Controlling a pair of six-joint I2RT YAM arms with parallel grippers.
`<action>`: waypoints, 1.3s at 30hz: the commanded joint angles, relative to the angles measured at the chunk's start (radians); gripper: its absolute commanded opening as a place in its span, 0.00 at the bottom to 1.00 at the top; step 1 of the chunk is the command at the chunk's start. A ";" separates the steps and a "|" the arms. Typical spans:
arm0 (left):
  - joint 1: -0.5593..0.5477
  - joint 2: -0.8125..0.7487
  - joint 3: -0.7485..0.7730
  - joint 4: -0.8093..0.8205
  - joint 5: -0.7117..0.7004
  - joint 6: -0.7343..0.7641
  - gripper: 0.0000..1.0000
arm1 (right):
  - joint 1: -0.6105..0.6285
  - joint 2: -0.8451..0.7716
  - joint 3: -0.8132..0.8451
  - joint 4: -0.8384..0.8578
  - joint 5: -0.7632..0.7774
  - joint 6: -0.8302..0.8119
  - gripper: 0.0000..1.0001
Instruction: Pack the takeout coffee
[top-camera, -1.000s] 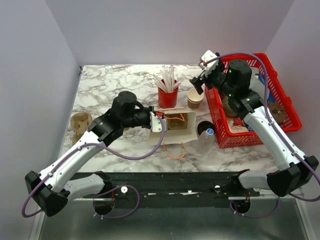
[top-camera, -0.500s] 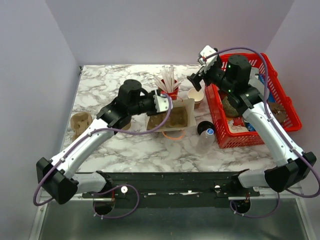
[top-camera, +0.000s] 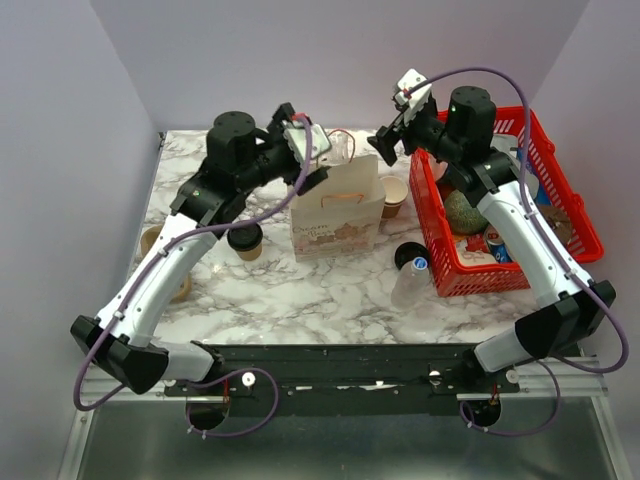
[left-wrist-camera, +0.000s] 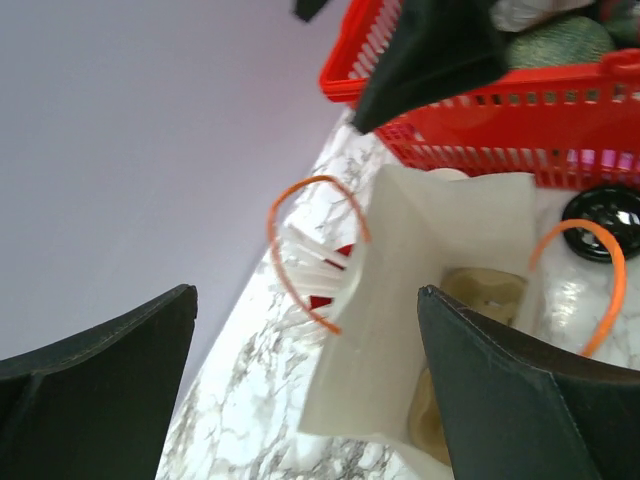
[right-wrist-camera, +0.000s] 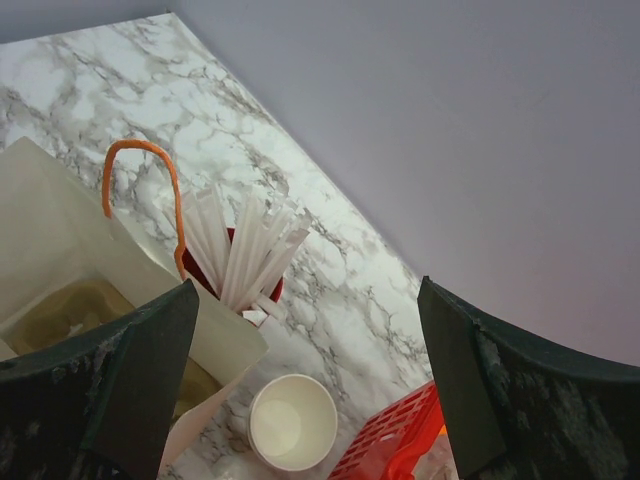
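Both hands apart above the upright bag, coffee standing outside it

The left hand (left-wrist-camera: 305, 295) and right hand (right-wrist-camera: 308, 283) each hold their fingers wide with nothing between them, hanging over the open top edge of the paper bag (top-camera: 338, 205). The lidded coffee (top-camera: 245, 240) stands on the surface (top-camera: 270, 200) near the bag's left side, not touching it, beside the left forearm. Right of the bag, an open cup (top-camera: 394, 193) and a loose lid (top-camera: 408, 254) crowd the red basket (top-camera: 575, 215). Bare marble lies in front of the bag.
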 joint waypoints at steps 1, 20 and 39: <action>0.177 0.026 0.094 -0.118 -0.037 -0.191 0.99 | -0.009 0.018 0.052 -0.006 -0.048 0.026 1.00; 0.462 0.261 0.084 -0.948 0.287 0.839 0.99 | -0.021 0.047 0.106 -0.198 -0.260 0.007 1.00; 0.450 0.474 0.132 -1.089 0.119 1.193 0.96 | -0.021 -0.016 0.032 -0.233 -0.249 -0.048 1.00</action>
